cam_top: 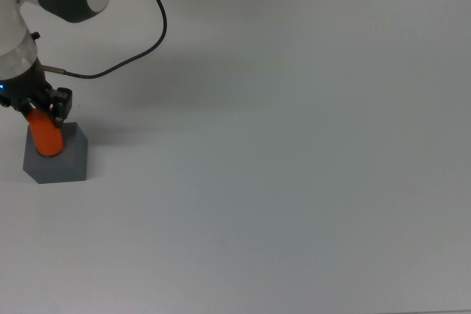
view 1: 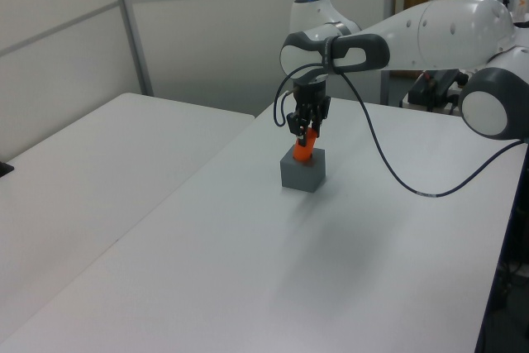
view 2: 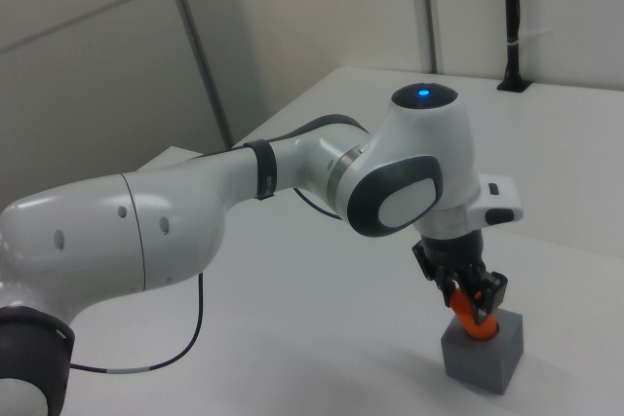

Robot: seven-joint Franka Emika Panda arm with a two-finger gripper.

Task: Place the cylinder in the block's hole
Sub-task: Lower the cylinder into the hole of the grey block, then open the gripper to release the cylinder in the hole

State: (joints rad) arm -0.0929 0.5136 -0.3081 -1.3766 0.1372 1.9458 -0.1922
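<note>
The small, smooth bright orange cylinder (cam_top: 47,137) stands with its lower end in the round recess of the dark grey matte block (cam_top: 65,163), at the top view's far left of the white bench (cam_top: 294,145). The gripper (view 1: 302,128) has its fingers closed on the cylinder's upper part. The cylinder looks light, stiff and rather slick, best taken by its curved sides near the top, as now. It seems to lean a little, so it may bind on the rim. No readable writing or brand shows anywhere.
</note>
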